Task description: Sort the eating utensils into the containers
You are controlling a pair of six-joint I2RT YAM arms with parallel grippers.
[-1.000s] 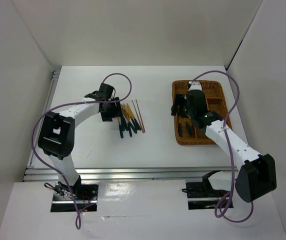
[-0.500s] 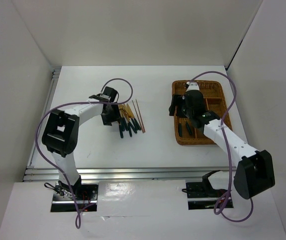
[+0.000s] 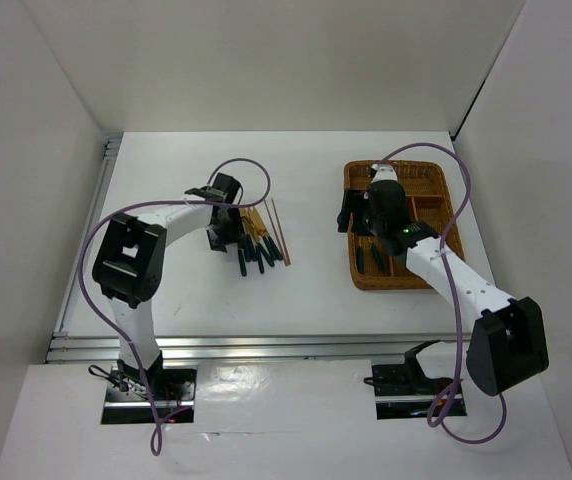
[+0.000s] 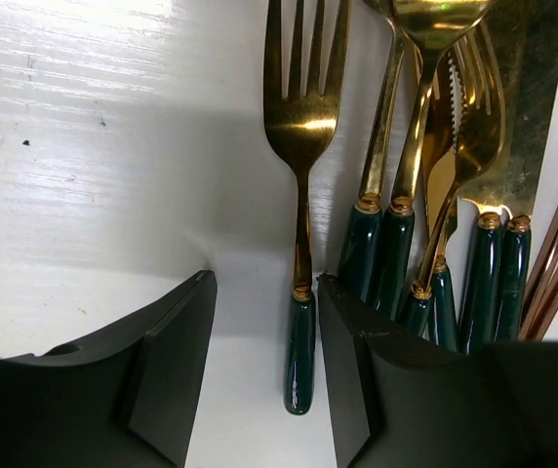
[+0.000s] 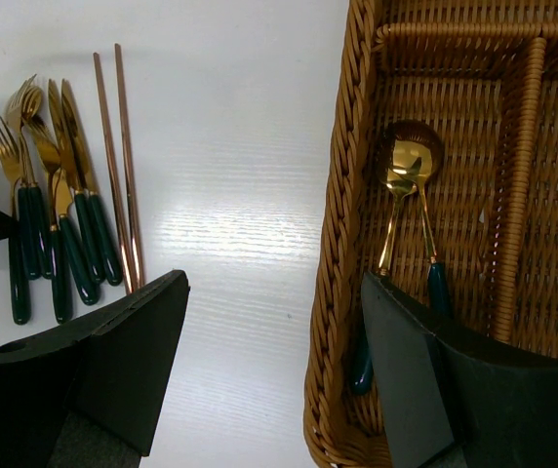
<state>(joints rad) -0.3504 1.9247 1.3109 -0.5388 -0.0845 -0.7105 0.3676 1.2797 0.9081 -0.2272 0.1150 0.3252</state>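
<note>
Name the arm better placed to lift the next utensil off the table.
Left. The left pincer stands open astride the dark green handle of a gold fork; the right pincer hangs open over the rim of the brown woven wicker tray.

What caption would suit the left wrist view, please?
Left gripper, jaws open, straddles a gold fork with dark green handle beside other cutlery on white table.

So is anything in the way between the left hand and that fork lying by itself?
No, nothing visible. The left hand is open, and the fork has its green handle right between the fingers. The rest of the cutlery lies close beside one finger, not in between.
</note>
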